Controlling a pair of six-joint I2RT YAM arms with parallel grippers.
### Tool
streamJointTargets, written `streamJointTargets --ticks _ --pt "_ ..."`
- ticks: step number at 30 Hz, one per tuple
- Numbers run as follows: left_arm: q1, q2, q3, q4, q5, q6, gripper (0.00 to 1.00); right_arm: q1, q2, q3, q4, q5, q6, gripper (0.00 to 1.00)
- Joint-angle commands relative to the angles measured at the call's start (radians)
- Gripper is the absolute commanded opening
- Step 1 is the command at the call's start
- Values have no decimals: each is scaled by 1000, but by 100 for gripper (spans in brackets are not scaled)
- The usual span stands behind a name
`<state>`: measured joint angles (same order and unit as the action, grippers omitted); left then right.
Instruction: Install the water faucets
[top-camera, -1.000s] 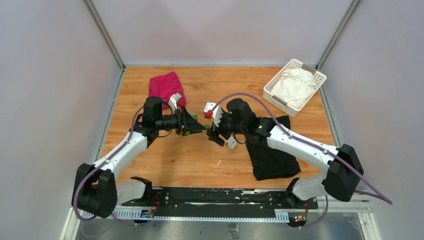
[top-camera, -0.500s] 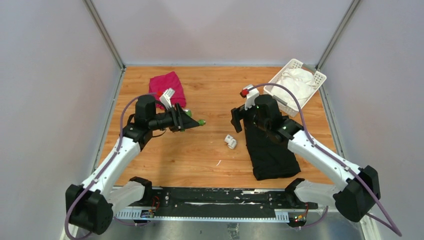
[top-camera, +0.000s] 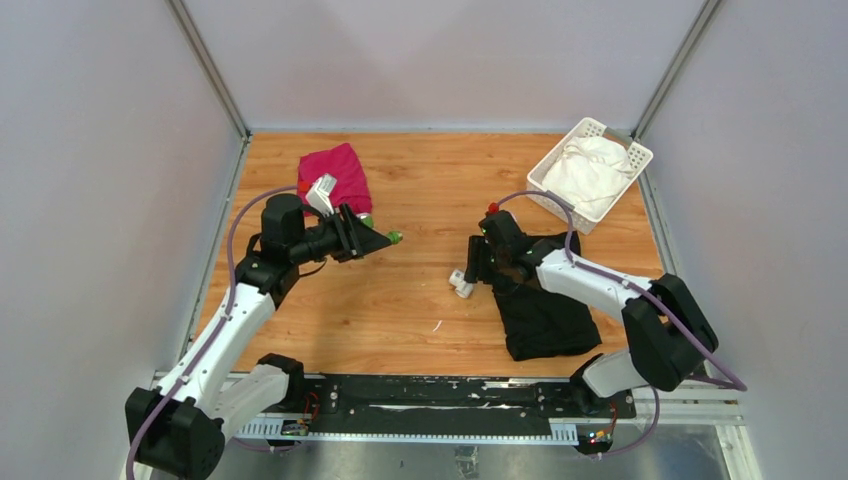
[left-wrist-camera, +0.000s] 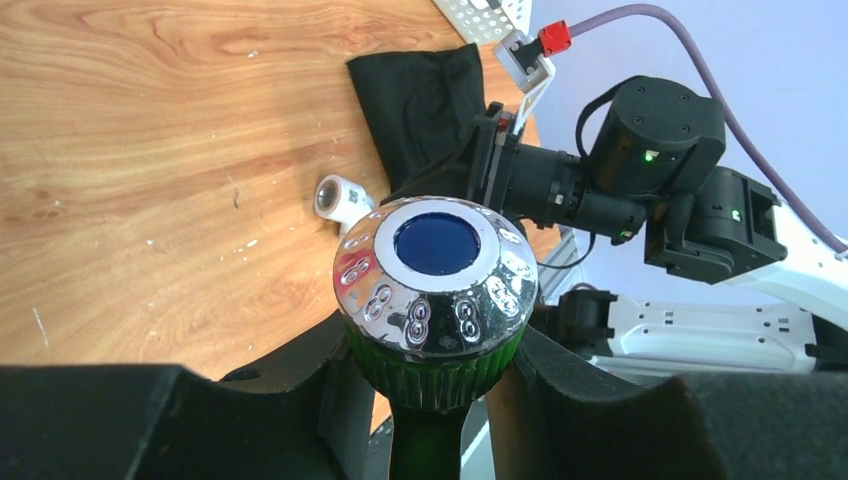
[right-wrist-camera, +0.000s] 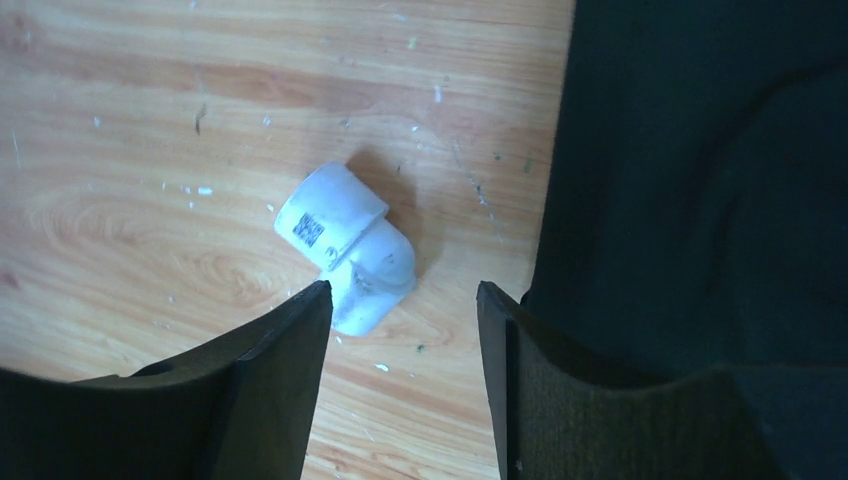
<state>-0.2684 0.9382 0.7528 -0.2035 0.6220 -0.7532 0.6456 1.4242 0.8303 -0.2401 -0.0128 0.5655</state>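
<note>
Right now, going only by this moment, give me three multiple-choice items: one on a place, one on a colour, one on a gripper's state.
1. Where does the white pipe fitting lie?
A. In the basket
B. On the table, beside the black cloth
C. On the red cloth

2. What colour is the disc in the middle of the green tap knob?
A. Blue
B. Red
C. Yellow

3. How does the right gripper stand?
A. Shut on the fitting
B. Open, with the fitting still ahead of the fingers
C. Shut on the black cloth

Answers:
1 B: the right wrist view shows it on bare wood, with a strip of wood between it and the cloth.
2 A: the left wrist view shows a blue centre in a chrome ring.
3 B: the right wrist view shows a wide gap between the fingers.
</note>
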Motion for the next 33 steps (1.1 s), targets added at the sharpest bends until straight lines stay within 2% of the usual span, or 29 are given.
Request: streamJointTargets --ticks 1,4,8,16,26,30,33 --pt "6 6 -14 44 30 -22 0 -4 14 -25 35 117 225 62" --pt "6 6 -13 44 36 -17 0 1 -9 -90 108 120 337 68" --pt "6 13 -20 50 48 -20 0 13 -5 -136 180 113 418 68" --pt "7 8 -29 44 71 -12 0 23 85 -124 293 54 406 66" --pt "6 0 -39 33 73 -11 0 46 112 -133 422 -23 396 71" --pt "6 1 -39 33 74 -11 0 70 111 -125 430 -28 404 71" --pt "6 0 -41 31 74 -9 0 88 135 -88 374 -11 407 71"
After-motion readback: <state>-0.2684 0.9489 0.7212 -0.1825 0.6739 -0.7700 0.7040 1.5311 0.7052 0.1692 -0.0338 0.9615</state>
